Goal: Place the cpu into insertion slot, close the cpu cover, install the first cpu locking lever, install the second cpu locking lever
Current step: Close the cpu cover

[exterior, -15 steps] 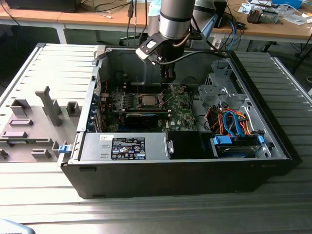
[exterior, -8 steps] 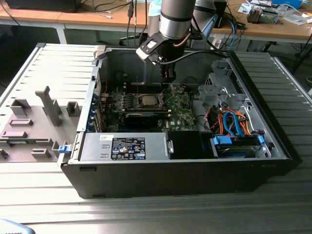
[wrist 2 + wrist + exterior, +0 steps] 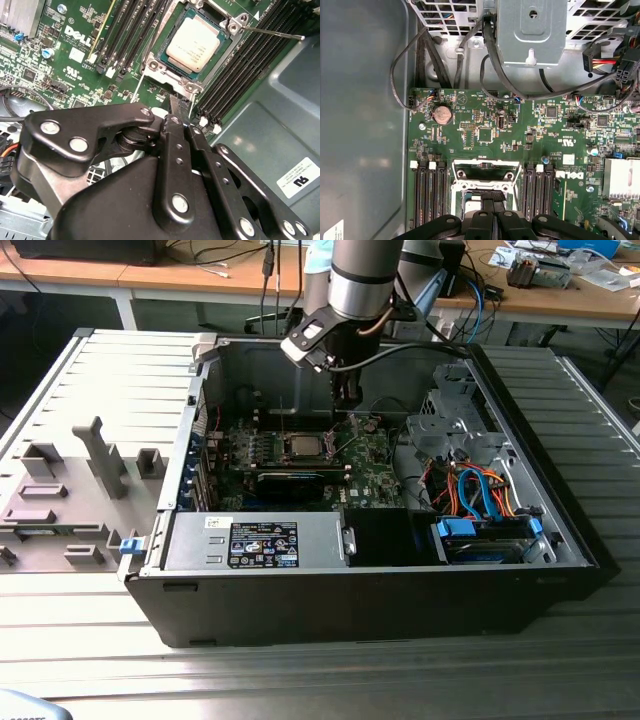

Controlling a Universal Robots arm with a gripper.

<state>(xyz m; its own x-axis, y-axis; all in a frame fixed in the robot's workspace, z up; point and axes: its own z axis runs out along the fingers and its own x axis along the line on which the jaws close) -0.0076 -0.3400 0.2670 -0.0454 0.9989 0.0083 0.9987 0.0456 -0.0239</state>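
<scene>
The cpu (image 3: 194,42), a square chip with a dull silver top, lies in the insertion slot (image 3: 150,65) on the green motherboard (image 3: 375,455). The silvery cpu cover (image 3: 220,55) stands open, tilted up at the side of the socket. One thin locking lever (image 3: 272,34) sticks out from a socket corner, and a second thin rod (image 3: 139,86) runs off the opposite side. My gripper (image 3: 177,100) is shut with nothing between its fingers, and its tips are at the edge of the socket frame. In the exterior view the gripper (image 3: 347,405) hangs inside the open case, just to the right of the cpu (image 3: 303,447).
Long black memory slots (image 3: 125,35) flank the socket on both sides. A power supply (image 3: 262,543), a grey drive cage (image 3: 455,425) and orange and blue cables (image 3: 480,495) crowd the case. A coin battery (image 3: 442,115) and a heatsink (image 3: 620,175) sit on the board. Case walls surround everything.
</scene>
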